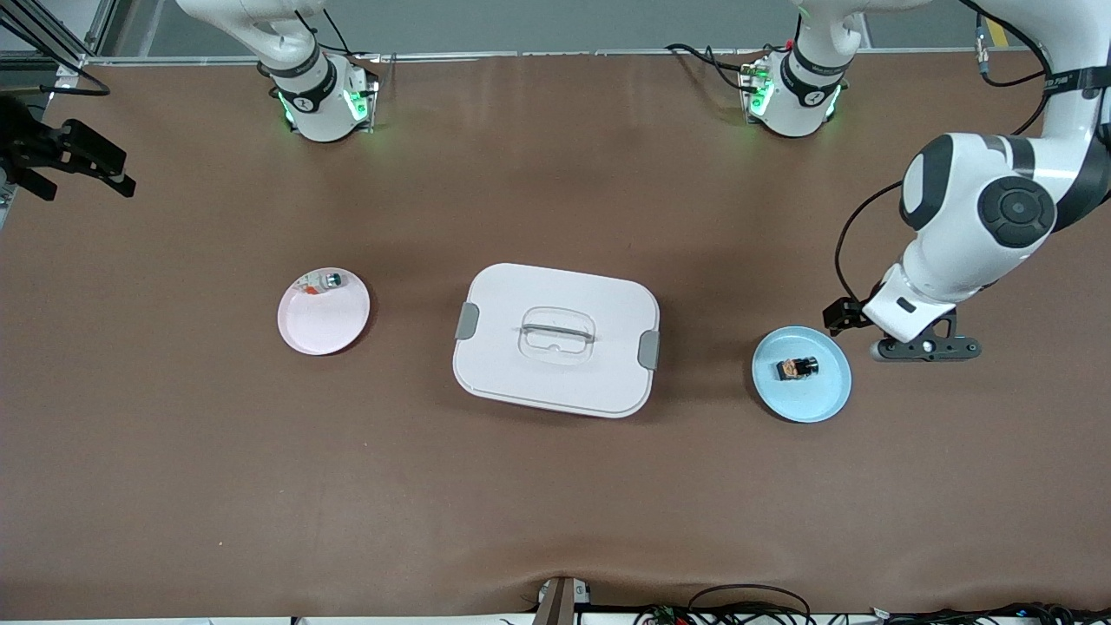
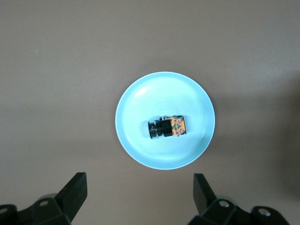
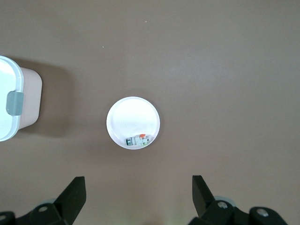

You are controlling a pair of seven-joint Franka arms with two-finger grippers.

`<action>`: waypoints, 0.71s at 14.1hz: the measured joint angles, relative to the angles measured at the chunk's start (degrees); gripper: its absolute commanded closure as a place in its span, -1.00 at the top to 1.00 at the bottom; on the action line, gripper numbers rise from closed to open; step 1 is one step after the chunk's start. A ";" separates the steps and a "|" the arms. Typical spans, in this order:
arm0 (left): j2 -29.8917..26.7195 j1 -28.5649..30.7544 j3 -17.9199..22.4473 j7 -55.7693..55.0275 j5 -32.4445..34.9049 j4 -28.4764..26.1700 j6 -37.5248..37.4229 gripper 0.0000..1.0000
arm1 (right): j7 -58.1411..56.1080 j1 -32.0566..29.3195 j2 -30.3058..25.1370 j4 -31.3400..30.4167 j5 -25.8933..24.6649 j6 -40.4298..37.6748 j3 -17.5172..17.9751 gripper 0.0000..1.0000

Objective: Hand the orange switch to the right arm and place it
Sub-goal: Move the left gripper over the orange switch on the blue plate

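Left gripper (image 2: 138, 199) fingers spread, empty, over table just beside blue plate (image 2: 136, 150) holding orange switch (image 2: 167, 127). Right gripper (image 3: 136, 199) fingers spread, high above pink plate (image 3: 131, 117), waiting.

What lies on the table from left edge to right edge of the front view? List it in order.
pink plate holding a small white-and-teal part → white lidded box → blue plate holding the orange switch → left gripper, over bare table.
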 measured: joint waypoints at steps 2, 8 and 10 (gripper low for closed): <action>2.40 0.00 0.00 -0.67 0.00 -0.63 3.03 1.00 | 0.00 0.00 0.00 -0.01 0.00 -0.01 0.00 1.00; 7.65 0.21 0.01 -2.07 0.00 -4.79 13.57 1.00 | 0.00 0.00 0.00 -0.03 0.00 -0.02 0.00 1.00; 8.98 0.37 0.01 -2.90 0.00 -5.63 16.44 1.00 | 0.01 0.00 0.00 -0.03 0.00 -0.02 -0.01 1.00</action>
